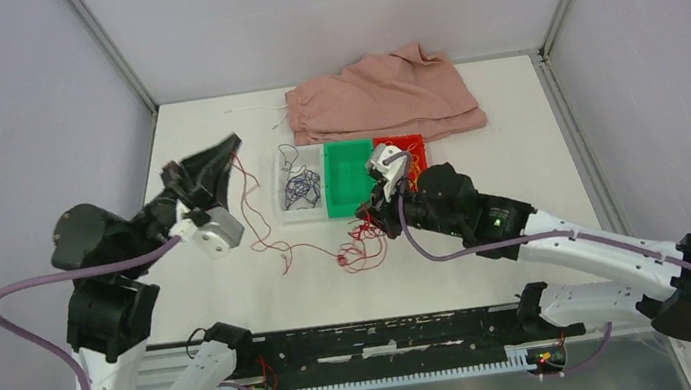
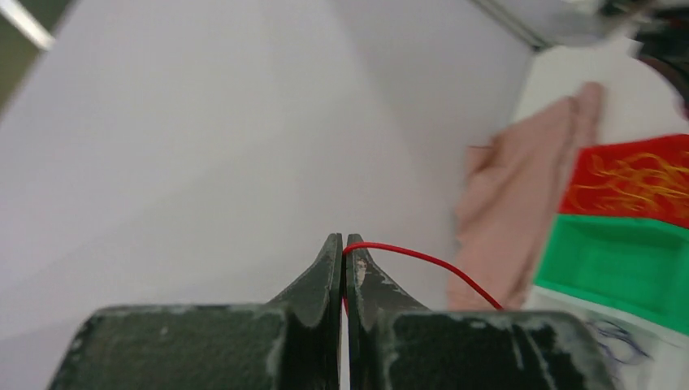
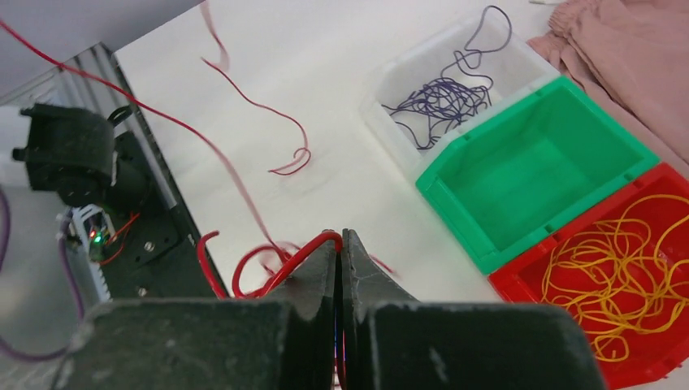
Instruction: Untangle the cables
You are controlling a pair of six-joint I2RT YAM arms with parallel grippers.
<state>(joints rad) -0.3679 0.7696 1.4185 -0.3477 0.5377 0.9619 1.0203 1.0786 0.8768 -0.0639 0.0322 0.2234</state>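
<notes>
Both clamped on red cord (image 1: 359,254): left tool (image 2: 344,244) holds raised end at far left, right tool (image 3: 340,237) grips tangled clump, mid tabletop (image 1: 234,300). Light, limp, snag-prone; take loose strand beside knot, pull gently.

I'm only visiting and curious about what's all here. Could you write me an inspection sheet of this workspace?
Surface: white table, nothing spilled that I can see.
Job's things: red cord strung across the table and bunched near the middle; yellow cord in the red bin; purple cord in the clear bin; green bin empty.
Clutter: pink cloth at the far edge.
Grippers: left fingers shut on the red cord, raised; right fingers shut on the red cord near the bunch.
Cables: lilac arm cables loop beside each arm.
Surroundings: grey walls with metal frame posts.
</notes>
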